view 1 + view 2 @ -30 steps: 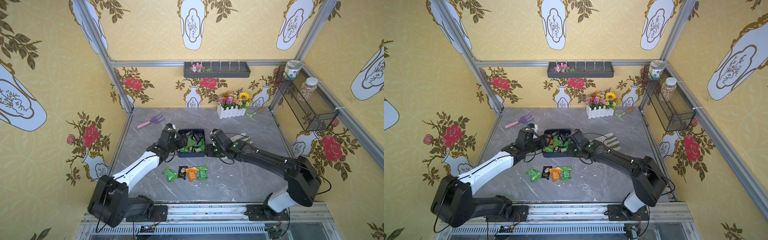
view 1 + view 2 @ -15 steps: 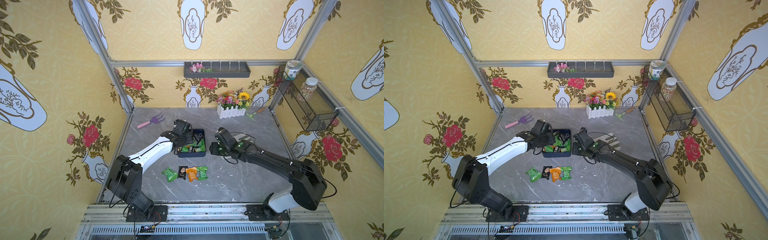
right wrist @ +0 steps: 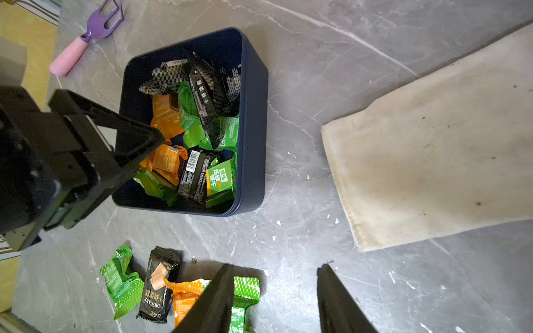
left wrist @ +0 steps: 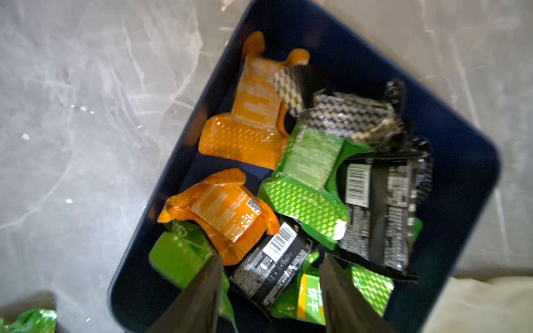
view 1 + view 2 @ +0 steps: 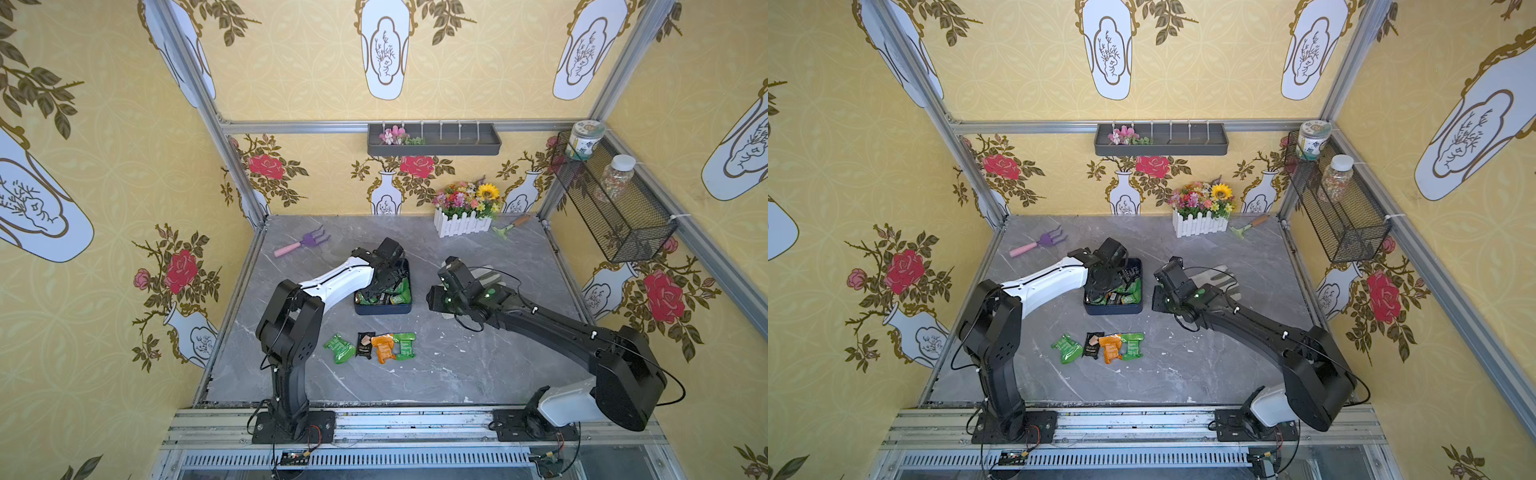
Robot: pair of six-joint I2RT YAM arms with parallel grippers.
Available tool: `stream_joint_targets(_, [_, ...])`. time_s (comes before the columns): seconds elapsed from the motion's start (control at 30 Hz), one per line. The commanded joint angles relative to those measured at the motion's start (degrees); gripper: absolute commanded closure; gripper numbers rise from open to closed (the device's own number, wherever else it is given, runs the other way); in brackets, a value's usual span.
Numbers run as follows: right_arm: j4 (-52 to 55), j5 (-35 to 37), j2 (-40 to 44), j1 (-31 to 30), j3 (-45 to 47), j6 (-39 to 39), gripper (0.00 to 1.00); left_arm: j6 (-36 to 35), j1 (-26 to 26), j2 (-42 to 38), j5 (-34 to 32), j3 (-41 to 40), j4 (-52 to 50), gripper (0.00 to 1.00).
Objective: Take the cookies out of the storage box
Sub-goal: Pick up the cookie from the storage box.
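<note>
The navy storage box (image 5: pixel 382 309) (image 5: pixel 1113 310) sits mid-table and holds several cookies (image 4: pixel 305 184) in green, orange and black foil. My left gripper (image 4: pixel 271 258) (image 5: pixel 380 286) is above the box, open, its fingers over the packets. Several more cookies (image 5: pixel 370 345) (image 5: pixel 1100 347) (image 3: pixel 157 285) lie in a row on the table in front of the box. My right gripper (image 3: pixel 276 266) (image 5: pixel 434 298) hovers over bare table to the right of the box, open, with nothing between its fingers.
A beige cloth (image 3: pixel 432 138) (image 5: pixel 484 274) lies right of the box, under the right arm. At the back are a purple rake (image 5: pixel 305 243), a white flower planter (image 5: pixel 463 218) and a small trowel (image 5: pixel 509 226). A grey wall tray (image 5: pixel 432 141) and a mesh basket (image 5: pixel 615 208) hang above.
My left gripper has moved right from beside the box's left edge and come over it. The right gripper has moved right, away from the box.
</note>
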State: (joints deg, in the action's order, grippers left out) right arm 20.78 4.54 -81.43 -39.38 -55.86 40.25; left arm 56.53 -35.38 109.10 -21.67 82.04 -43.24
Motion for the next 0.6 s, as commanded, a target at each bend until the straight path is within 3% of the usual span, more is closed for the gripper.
stream_joint_targets(0.0, [-1.3, 0.3, 0.8, 0.6, 0.7, -0.7, 0.49, 3.5, -0.5, 1.2, -2.5, 0.9, -5.2, 0.43])
stream_joint_targets(0.4, [-2.2, -1.4, 1.3, 1.8, 1.8, -0.9, 0.5, 6.2, -1.8, -1.7, -10.1, 3.2, -9.8, 0.38])
stream_joint_targets(0.57, [-2.5, -1.4, 1.6, 1.8, 2.2, -0.6, 0.5, 8.9, -2.0, -4.4, -9.9, 1.7, -11.3, 0.39])
